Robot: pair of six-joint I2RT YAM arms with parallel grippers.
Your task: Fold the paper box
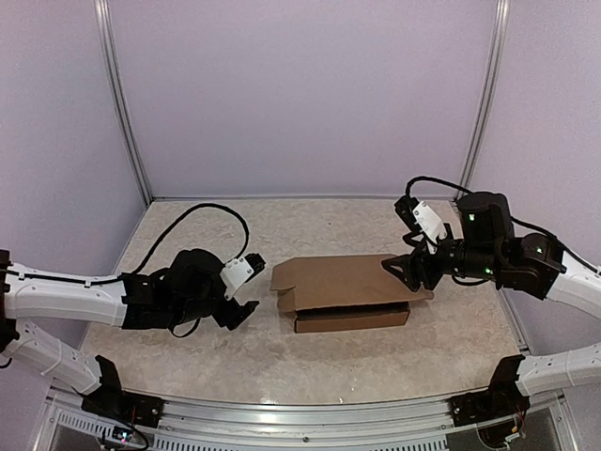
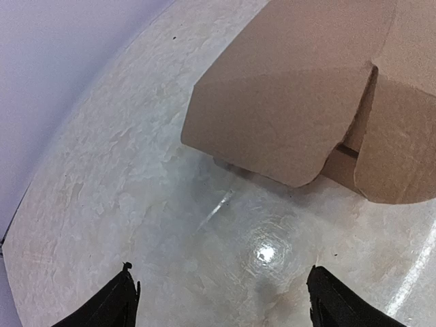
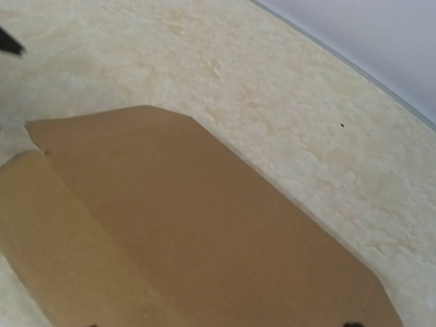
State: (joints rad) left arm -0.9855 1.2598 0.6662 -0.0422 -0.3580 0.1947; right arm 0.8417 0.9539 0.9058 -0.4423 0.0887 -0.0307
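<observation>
The paper box [image 1: 343,291] is plain brown cardboard and lies in the middle of the table, its lid panel resting loosely over a shallow base. A rounded flap [image 2: 272,102] sticks out at its left end. My left gripper [image 1: 246,315] hangs low just left of that flap, open, with only bare table between its fingertips [image 2: 119,303]. My right gripper [image 1: 406,271] is at the lid's right end, fingers spread; I cannot tell whether it touches. The lid [image 3: 204,231] fills about half of the right wrist view, where the fingers barely show.
The tabletop [image 1: 188,357] is pale and mottled, with lilac walls on three sides. A metal rail [image 1: 300,418] runs along the near edge, where the arm bases sit. A black cable [image 1: 202,211] loops behind the left arm.
</observation>
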